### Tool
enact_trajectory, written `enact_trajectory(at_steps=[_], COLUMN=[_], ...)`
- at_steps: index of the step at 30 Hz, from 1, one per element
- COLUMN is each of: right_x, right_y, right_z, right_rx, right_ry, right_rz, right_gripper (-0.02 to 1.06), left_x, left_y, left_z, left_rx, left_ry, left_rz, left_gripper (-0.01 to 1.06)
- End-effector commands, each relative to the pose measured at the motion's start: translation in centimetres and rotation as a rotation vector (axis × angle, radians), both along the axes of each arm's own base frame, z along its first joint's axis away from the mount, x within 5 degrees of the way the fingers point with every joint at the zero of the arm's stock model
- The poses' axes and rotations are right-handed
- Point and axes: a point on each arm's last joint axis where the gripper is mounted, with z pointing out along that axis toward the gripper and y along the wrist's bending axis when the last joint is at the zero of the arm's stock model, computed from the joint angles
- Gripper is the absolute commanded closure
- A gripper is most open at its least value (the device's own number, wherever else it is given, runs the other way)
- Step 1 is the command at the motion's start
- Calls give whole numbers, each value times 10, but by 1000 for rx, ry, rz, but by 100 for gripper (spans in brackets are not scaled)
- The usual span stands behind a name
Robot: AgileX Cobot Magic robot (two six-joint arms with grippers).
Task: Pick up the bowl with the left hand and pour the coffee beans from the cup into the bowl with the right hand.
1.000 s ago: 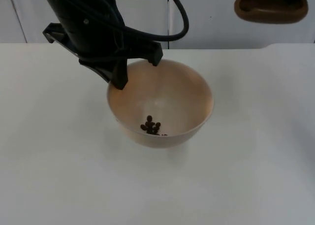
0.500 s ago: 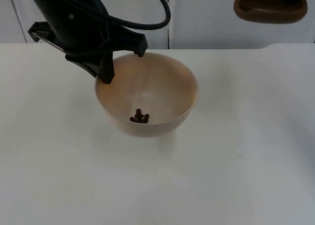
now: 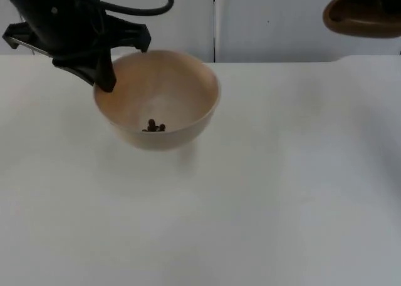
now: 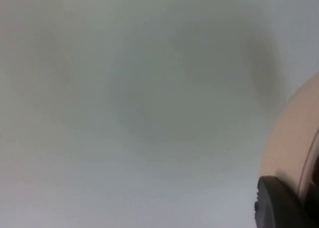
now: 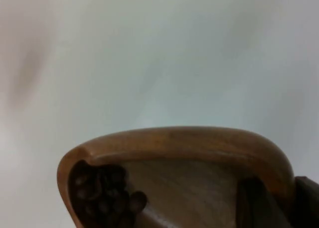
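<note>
A cream bowl point(image 3: 156, 98) hangs above the white table at the back left, with a few coffee beans point(image 3: 155, 126) lying in its bottom. My left gripper point(image 3: 106, 73) is shut on the bowl's left rim; the left wrist view has the bowl's outer wall point(image 4: 294, 138) beside one black fingertip point(image 4: 279, 203). A brown wooden cup point(image 3: 363, 14) is held high at the back right. In the right wrist view the cup's rim point(image 5: 189, 140) is gripped by my right gripper point(image 5: 271, 200), and coffee beans point(image 5: 102, 195) lie inside the cup.
The white table point(image 3: 250, 198) stretches bare in front of and to the right of the bowl. A grey partition wall point(image 3: 263, 23) closes off the back edge.
My left gripper has carried the bowl left and toward the back. The cup at the back right has shifted a little to the right and tilted.
</note>
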Motion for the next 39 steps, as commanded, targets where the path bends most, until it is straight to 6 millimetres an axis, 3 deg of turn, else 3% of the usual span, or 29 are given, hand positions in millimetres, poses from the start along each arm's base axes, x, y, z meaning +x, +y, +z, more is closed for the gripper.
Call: enact_trajectory(at_steps=[1,8,12,13,17,23,39], right_x=[1,4,1,1,-4,-11,2], right_y=[-4,-4,-9,-9,-24,-29,-25], right_z=[2,-15,-48,-48,-84,-111,-171], right_rx=[6,5,-6,-6,-37,-60,-43], right_ry=[-6,5,35,35,55,40,113], right_rz=[-10,-31,-56,-56,-127,-174,-192], right_gripper=[105,105,105,105,105,105,105], left_x=[5,13,16,16,20,23,27], left_y=[2,10,10,10,10,9,8], left_z=[-2,-21,-36,-36,-52,-70,-86], left_rx=[-48,-26,-14,-14,-3,6,14], left_ry=[3,38,63,63,82,111,116], left_rz=[8,19,16,16,20,18,17], left_gripper=[105,105,105,105,105,105,105])
